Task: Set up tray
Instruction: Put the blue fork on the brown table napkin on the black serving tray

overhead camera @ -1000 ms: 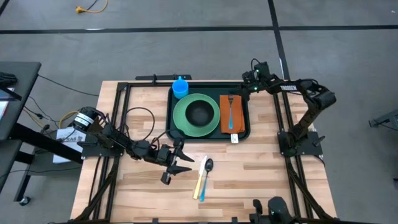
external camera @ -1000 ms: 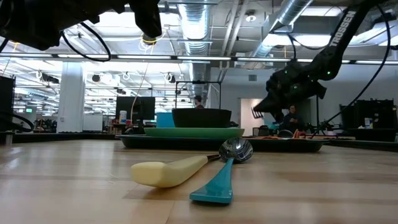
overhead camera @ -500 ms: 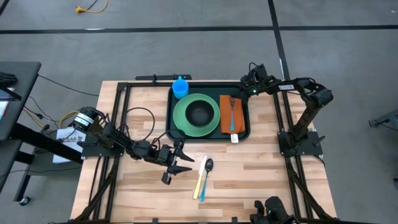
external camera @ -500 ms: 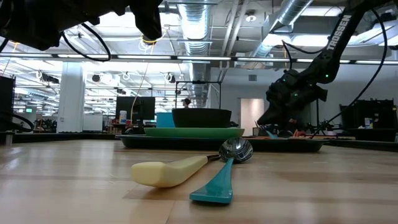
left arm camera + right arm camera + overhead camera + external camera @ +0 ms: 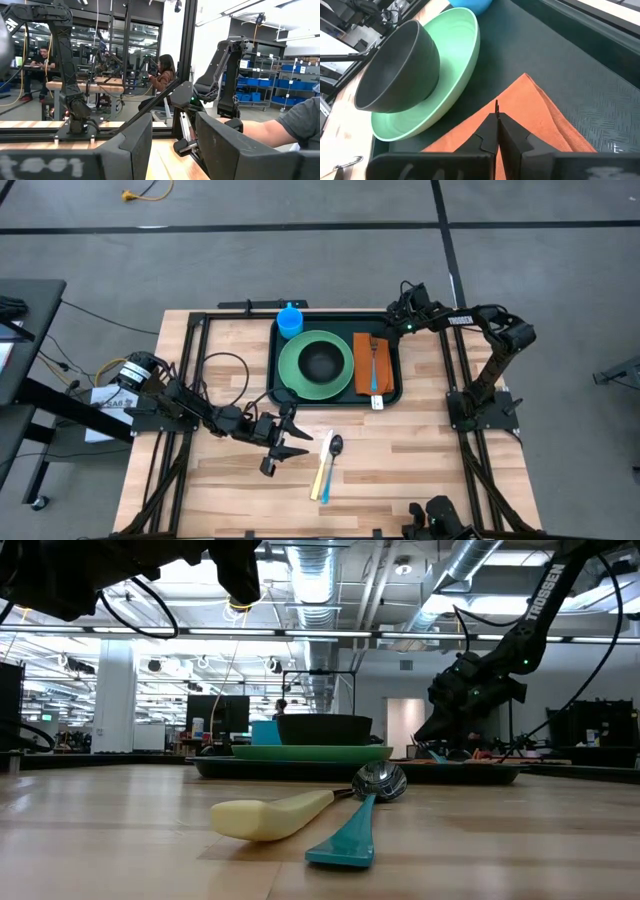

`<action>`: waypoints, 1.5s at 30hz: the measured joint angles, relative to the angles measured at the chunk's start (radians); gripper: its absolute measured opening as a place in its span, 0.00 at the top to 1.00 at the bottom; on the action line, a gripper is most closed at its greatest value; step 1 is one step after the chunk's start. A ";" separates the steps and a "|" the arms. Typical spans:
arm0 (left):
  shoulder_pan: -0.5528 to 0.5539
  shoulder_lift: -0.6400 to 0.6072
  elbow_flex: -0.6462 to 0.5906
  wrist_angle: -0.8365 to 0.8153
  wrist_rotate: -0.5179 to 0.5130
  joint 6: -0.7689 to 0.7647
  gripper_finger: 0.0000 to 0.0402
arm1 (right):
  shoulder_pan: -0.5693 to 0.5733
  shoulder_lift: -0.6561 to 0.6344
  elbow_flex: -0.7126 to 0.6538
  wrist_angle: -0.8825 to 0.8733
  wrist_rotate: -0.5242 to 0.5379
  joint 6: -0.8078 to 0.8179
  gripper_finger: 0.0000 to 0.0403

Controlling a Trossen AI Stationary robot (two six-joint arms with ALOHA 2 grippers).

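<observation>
Finishing the setting looks like the step in hand: the yellow-handled knife (image 5: 329, 458) and teal spoon (image 5: 345, 836) lie crossed on the wood below the tray (image 5: 387, 398), lower centre of the high view. The left gripper (image 5: 290, 438), fingers spread and empty, hovers just beside them; take the upper piece first, judging by the overlap. Farther off, the tray holds a plate (image 5: 296, 370), dark bowl (image 5: 320, 361), blue cup (image 5: 290, 319), and a fork (image 5: 372, 360) on an orange napkin (image 5: 361, 380). The right gripper (image 5: 496, 121), pressed together, hangs over that napkin.
</observation>
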 joint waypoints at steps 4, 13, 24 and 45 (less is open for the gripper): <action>0.000 0.000 0.000 -0.001 0.000 0.000 0.65 | 0.000 0.000 0.000 0.000 0.000 0.000 1.00; 0.000 0.000 0.000 -0.001 0.000 0.005 0.65 | 0.002 -0.001 0.000 0.000 0.000 -0.001 1.00; 0.000 0.000 0.000 -0.001 0.000 0.016 0.65 | 0.058 -0.001 -0.001 0.001 0.123 -0.010 1.00; 0.000 0.000 0.000 -0.001 0.000 0.017 0.65 | 0.057 -0.001 -0.001 0.001 0.153 -0.010 1.00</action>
